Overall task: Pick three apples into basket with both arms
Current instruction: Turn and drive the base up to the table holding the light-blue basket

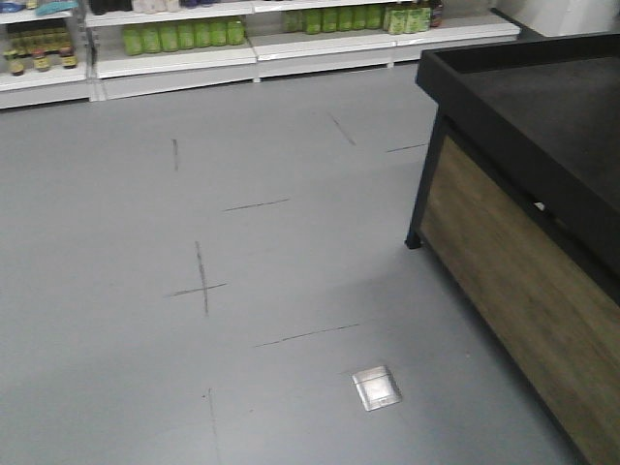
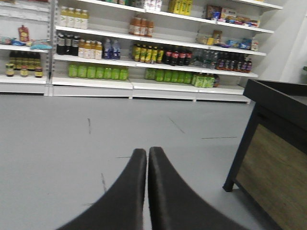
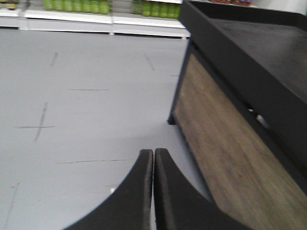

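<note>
No apples and no basket show in any view; both are out of view. My left gripper is shut, its two black fingers pressed together with nothing between them, pointing over grey floor toward the store shelves. My right gripper is also shut and empty, hanging over the floor just left of the wood-sided display stand. Neither gripper nor arm appears in the front view.
A black-topped stand with wood panel sides fills the right, its black leg on the floor. White shelves of bottles line the far wall. A metal floor plate lies in the grey floor, which carries dark tape marks.
</note>
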You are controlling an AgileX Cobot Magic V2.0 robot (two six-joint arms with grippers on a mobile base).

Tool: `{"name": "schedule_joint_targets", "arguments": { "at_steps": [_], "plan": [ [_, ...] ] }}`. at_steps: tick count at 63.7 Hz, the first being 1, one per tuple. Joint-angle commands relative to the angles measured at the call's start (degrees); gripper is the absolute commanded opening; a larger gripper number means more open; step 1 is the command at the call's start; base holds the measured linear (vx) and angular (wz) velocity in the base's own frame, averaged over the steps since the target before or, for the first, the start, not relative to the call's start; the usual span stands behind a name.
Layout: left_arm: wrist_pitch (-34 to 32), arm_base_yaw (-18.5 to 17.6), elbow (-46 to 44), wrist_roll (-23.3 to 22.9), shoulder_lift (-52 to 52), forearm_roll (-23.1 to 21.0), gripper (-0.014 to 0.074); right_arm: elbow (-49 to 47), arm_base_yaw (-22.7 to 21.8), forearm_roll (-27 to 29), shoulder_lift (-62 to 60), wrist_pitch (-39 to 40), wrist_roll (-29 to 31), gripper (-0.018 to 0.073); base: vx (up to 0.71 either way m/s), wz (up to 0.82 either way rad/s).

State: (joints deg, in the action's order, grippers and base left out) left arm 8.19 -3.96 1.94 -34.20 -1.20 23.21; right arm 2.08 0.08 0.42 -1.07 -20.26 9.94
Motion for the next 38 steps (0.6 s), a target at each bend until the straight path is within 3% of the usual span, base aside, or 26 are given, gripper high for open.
{"name": "schedule_joint_targets", "arguments": {
  "at_steps": [1,38],
  "plan": [
    [-4.2,-0.4,-0.6,-0.3,-0.4,0.2,-0.0006,-1.8,-0.1,-0.4,-0.3,4.1,0.6,-0.0008,0.2,-0.55],
    [-4.2,-0.4,-0.6,-0.3,-0.4,0.2,-0.0006,-1.8,-0.1,-0.4,-0.3,4.1,0.6,-0.0008,0.17,-0.63]
  ]
}}
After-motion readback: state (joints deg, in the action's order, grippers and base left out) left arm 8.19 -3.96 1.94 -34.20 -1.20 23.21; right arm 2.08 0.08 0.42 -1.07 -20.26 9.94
